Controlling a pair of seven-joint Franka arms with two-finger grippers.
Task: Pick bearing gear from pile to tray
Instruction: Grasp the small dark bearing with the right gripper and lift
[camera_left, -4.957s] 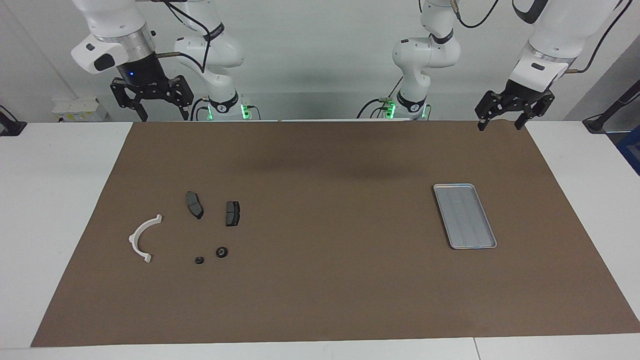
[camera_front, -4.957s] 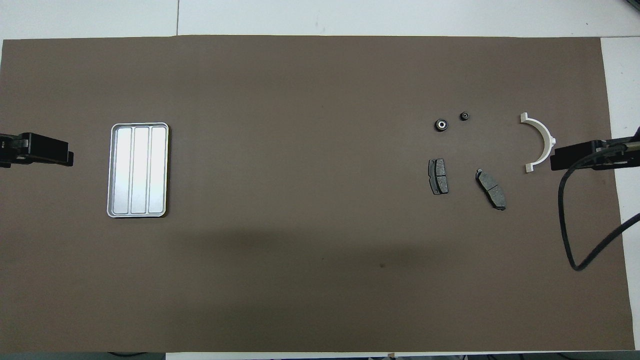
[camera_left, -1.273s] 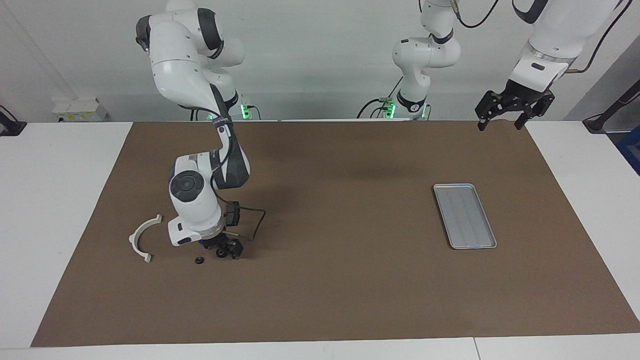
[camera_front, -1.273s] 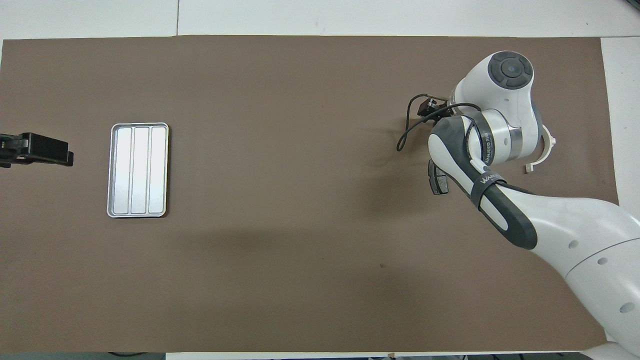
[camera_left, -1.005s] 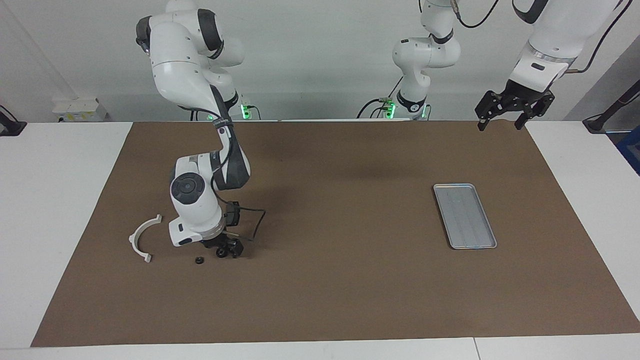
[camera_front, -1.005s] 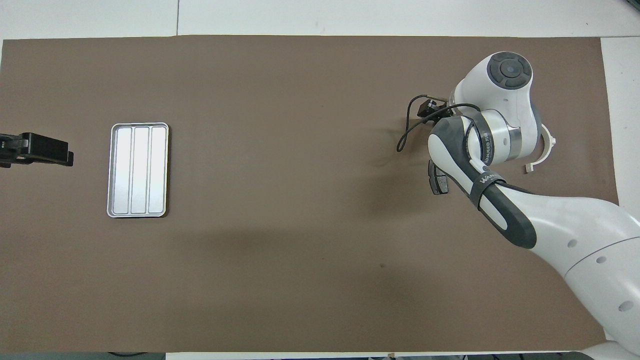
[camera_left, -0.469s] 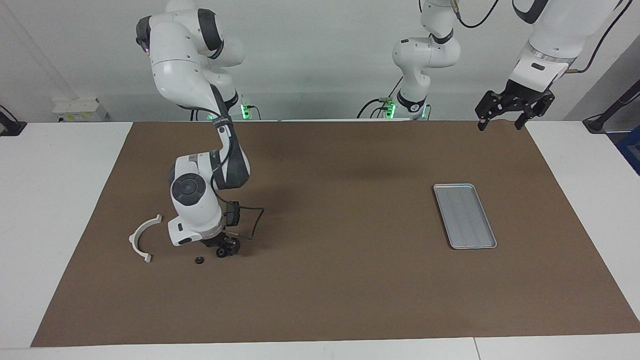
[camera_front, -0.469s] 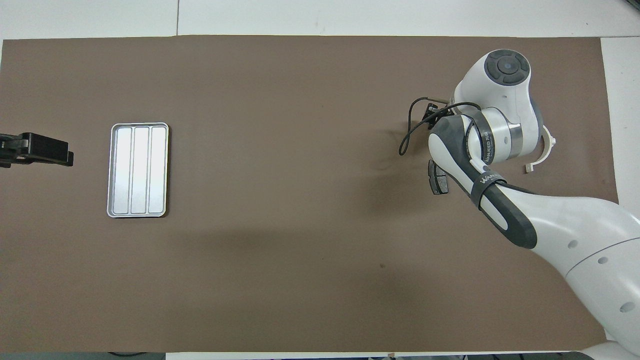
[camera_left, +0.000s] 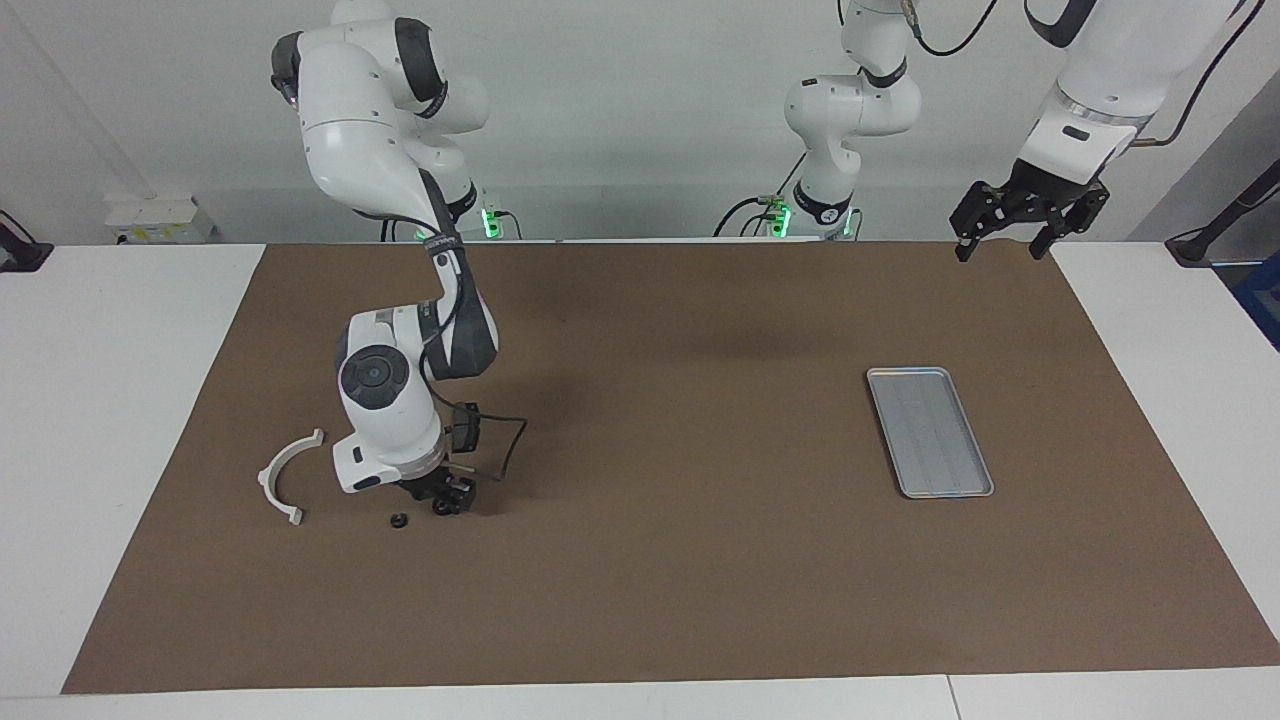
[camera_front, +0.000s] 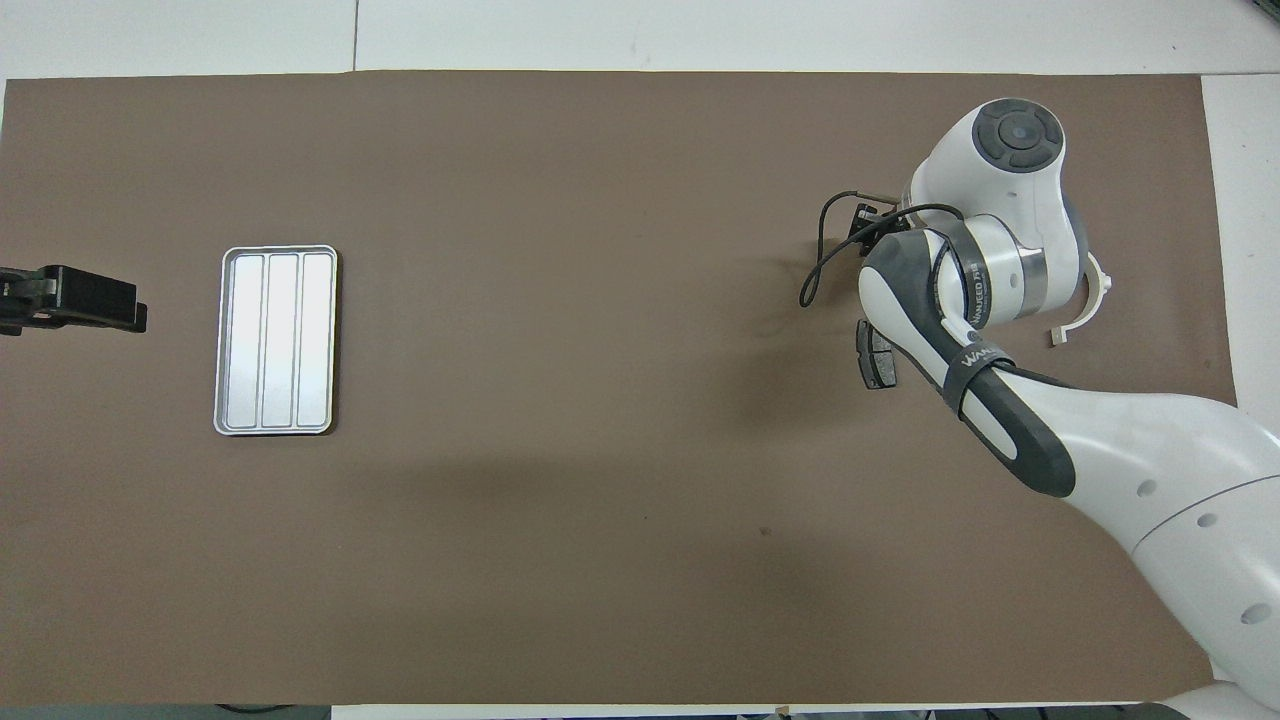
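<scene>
The left gripper (camera_left: 1017, 243) waited, jaws wide, high above the mat's left end. The tray (camera_left: 929, 431) lay empty. Farther out, the right gripper (camera_left: 443, 500) sat down on the pile's bearing gear (camera_left: 441, 507); grip unclear. The grasp seemed underway; next, lifting it trayward

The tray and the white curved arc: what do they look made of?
Flat rectangular silver-grey tray: likely metal, brushed or satin; it throws back bright light along its ribbed floor. White curved arc: probably moulded plastic, matte; uniform white, no glints.
</scene>
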